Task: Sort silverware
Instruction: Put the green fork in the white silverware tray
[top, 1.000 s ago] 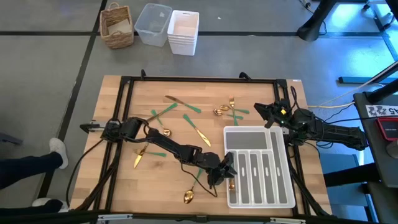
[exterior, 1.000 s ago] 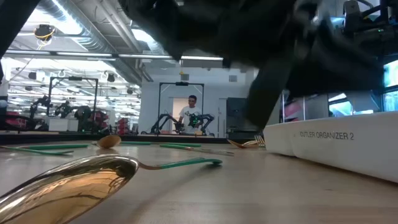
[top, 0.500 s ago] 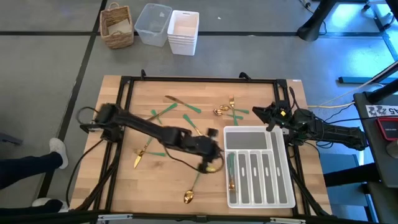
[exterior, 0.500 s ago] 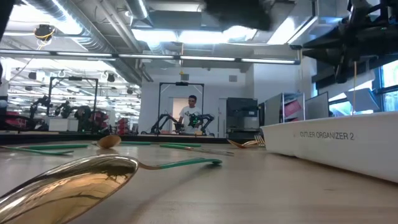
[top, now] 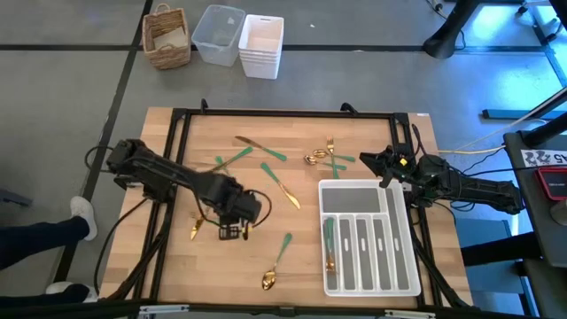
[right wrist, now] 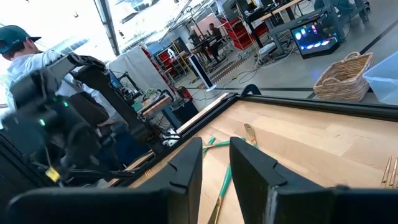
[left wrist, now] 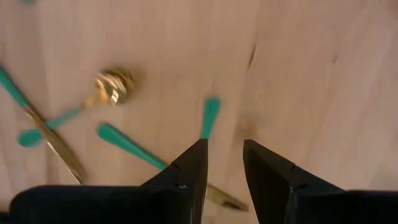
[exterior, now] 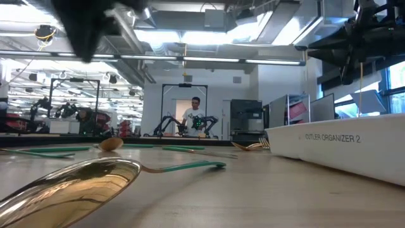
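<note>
Silverware with gold heads and green handles lies scattered on the wooden table: a spoon (top: 275,266) near the front, a fork (top: 197,226) at the left, and several pieces (top: 275,155) toward the far side. One piece (top: 330,239) lies in the left compartment of the white tray (top: 403,266). My left gripper (top: 232,229) hangs above the table's left middle, pointing down. It is open with nothing between its fingers (left wrist: 198,155), above a green handle (left wrist: 210,118). My right gripper (top: 383,162) waits open (right wrist: 214,155) by the tray's far right corner.
A black frame (top: 266,113) edges the table. A wicker basket (top: 166,35), a clear bin (top: 218,34) and stacked white containers (top: 261,44) stand beyond the far edge. A person's shoe (top: 81,215) shows at the left. The near spoon (exterior: 69,183) fills the low view's foreground.
My left gripper has drawn away from the tray's near left corner toward the table's left, rising as it went. It has tipped from slanting to pointing straight down and has rolled about. The piece in the tray's left compartment has stayed where it lay.
</note>
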Robot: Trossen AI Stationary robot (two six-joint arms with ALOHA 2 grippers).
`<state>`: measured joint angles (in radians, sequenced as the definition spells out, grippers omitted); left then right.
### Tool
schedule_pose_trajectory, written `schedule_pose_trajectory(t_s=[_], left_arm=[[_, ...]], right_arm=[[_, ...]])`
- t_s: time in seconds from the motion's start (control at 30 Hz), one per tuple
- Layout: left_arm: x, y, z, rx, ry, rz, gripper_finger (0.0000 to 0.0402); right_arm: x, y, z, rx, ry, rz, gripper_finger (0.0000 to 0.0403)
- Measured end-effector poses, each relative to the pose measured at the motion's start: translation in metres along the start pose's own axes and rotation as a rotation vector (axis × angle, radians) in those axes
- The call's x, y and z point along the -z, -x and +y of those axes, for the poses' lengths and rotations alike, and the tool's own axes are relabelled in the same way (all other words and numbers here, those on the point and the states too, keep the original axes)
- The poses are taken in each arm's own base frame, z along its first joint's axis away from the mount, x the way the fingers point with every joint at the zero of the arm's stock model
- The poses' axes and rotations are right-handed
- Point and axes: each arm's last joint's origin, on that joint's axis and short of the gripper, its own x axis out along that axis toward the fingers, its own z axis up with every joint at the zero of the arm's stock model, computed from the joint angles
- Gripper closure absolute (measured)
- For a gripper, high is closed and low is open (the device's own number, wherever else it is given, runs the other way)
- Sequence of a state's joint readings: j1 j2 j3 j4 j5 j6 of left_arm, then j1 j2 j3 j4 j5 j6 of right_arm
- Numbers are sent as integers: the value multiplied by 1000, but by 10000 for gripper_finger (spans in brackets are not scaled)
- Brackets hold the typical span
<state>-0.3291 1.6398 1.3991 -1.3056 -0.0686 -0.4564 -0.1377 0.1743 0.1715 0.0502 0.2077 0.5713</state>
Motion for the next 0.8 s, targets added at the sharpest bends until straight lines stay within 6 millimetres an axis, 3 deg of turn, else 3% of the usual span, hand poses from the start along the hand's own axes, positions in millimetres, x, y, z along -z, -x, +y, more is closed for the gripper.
schedule_pose_trajectory(t_s=[0.2, 0.47, 0.63, 0.8], left_arm=[[25, -36, -5, -27, -10, 125, 306], [71, -40, 20, 77, 130, -68, 306], [103, -57, 33, 91, 102, -90, 306], [113, -76, 34, 109, 83, -116, 306]], right_arm=[[0, 0, 0, 0, 0, 0, 320], [0, 0, 0, 0, 0, -1, 320], [0, 0, 0, 0, 0, -1, 320], [0, 0, 0, 0, 0, -1, 320]])
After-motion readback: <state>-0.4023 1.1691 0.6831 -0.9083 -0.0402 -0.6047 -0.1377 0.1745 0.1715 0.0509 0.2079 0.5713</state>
